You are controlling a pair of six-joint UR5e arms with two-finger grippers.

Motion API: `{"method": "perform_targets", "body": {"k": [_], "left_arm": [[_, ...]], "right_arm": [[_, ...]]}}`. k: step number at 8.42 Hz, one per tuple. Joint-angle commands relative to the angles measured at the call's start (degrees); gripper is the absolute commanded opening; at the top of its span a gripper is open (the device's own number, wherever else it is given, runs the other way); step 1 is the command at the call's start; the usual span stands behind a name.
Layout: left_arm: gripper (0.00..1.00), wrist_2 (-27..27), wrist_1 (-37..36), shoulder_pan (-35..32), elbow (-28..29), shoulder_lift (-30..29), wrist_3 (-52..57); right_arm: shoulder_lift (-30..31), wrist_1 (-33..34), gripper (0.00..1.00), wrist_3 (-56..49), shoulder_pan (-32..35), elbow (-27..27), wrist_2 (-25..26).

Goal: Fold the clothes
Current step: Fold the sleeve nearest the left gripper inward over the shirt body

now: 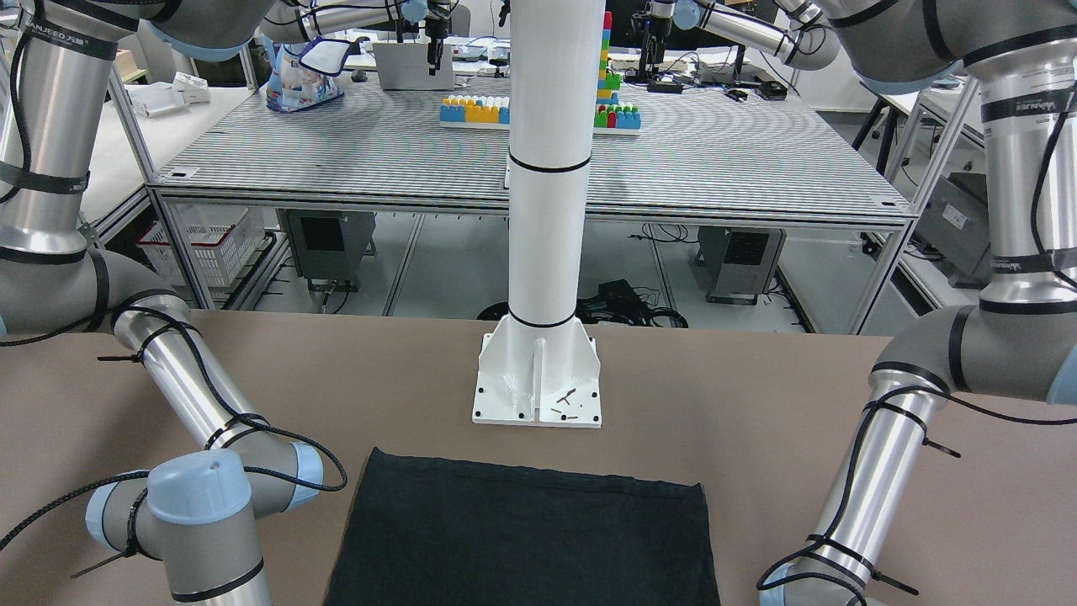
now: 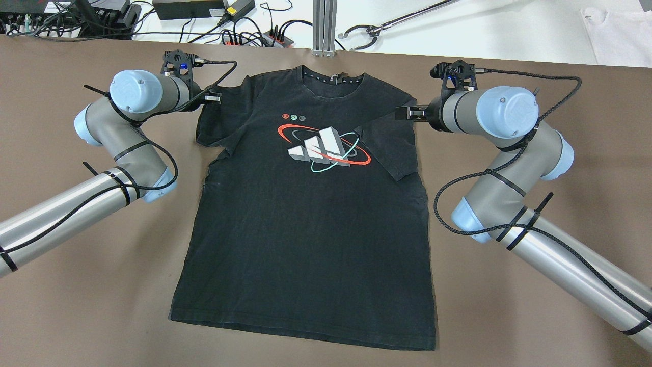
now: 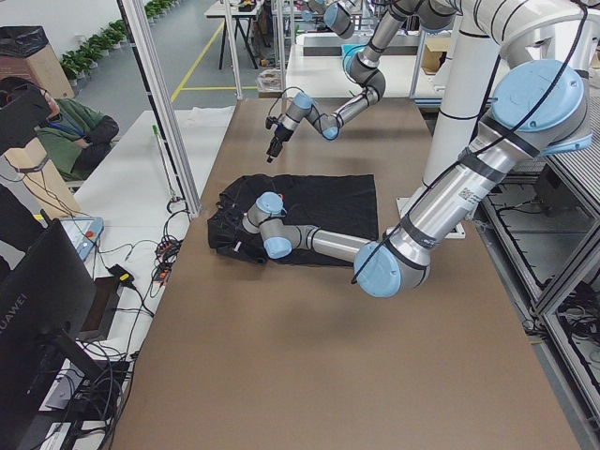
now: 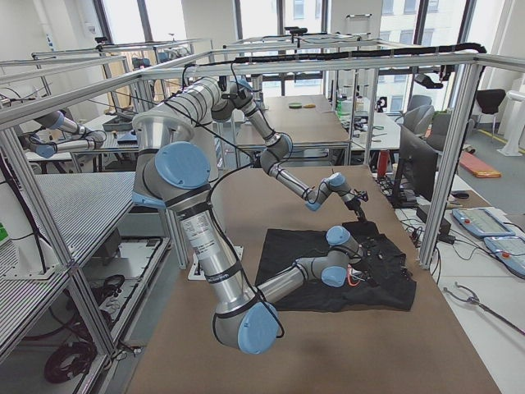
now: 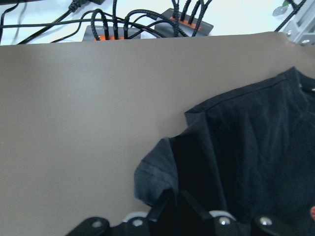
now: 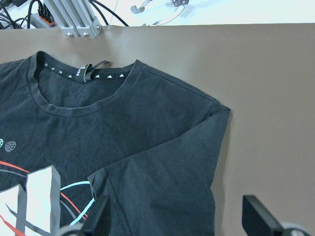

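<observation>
Black T-shirt lies flat, print up, mid table. Its long axis runs from the hem near my base to the collar at the far side. My left gripper is at the left sleeve, jaws closed, seemingly pinching it. My right gripper is wide open astride the right sleeve, holding nothing. Logo: three bars w/ red and teal rings, no legible words.

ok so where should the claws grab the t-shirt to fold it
At the shoulders of the t-shirt, where each sleeve starts: left claw in from the left edge, right claw from the right. It lies flat, print up, so probably only those outer edges give a lip to pinch.
</observation>
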State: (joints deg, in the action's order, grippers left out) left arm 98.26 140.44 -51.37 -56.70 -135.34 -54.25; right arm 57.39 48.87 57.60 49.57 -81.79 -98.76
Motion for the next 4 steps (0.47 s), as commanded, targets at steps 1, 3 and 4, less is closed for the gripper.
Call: {"method": "perform_targets", "body": {"k": [1,3,4], "left_arm": [[0.0,1.05,-12.25,0.05,-6.83,-3.94,-3.48],[0.0,-0.34,-15.98,2.84,-6.06,-7.38,-8.83],[0.0,-3.75,-15.9,4.16,-4.92,-7.57,-9.38]], "right_arm": [[0.0,0.0,0.94,0.23,0.0,0.05,-0.03],[0.09,-0.09,0.94,0.31,0.0,0.05,0.06],[0.35,-0.09,0.94,0.32,0.0,0.05,-0.03]]}}
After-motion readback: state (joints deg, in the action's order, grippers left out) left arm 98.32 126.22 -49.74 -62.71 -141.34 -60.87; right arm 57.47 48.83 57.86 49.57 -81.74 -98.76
